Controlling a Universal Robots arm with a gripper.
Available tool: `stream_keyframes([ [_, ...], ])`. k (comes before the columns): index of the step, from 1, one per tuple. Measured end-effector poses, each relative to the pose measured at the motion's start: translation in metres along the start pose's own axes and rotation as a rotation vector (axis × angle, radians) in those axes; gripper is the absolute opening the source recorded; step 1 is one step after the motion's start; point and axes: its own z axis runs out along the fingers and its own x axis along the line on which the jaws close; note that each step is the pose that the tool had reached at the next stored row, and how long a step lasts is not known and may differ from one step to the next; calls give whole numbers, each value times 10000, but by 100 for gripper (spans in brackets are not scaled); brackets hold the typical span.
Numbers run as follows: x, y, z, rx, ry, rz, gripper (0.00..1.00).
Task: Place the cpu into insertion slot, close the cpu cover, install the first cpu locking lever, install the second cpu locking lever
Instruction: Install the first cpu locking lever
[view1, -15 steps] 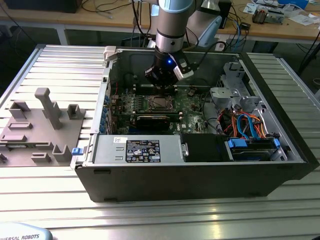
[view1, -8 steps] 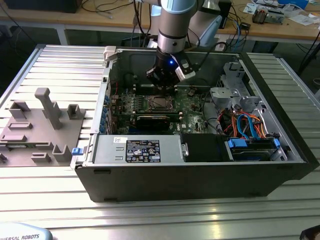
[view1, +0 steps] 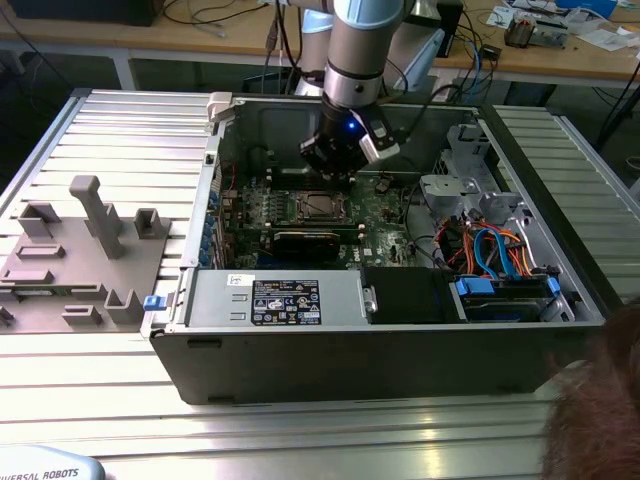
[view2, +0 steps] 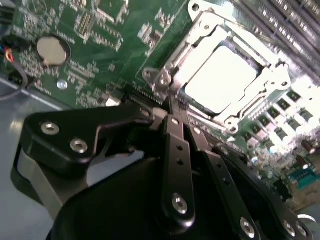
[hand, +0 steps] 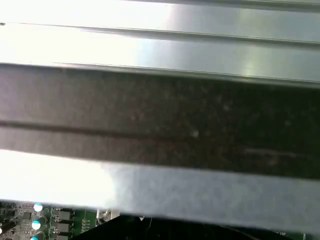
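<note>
In the second wrist view, the cpu (view2: 222, 80) sits in the socket on the green board (view2: 100, 45), with the cpu cover (view2: 210, 35) lying closed around it. The gripper (view2: 172, 107) hangs just beside the socket's corner, its fingers (view2: 176, 145) clenched together, their tips at a thin lever (view2: 162, 80) there.

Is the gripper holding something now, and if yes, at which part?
Nothing is held. In the second wrist view the gripper is shut with nothing between its fingers, their tips by the cpu cover's edge, the cpu seated underneath.
</note>
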Motion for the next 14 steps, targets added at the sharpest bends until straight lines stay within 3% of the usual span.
stream_keyframes([
  [14, 26, -298, -14, -1, 0, -1, 11],
])
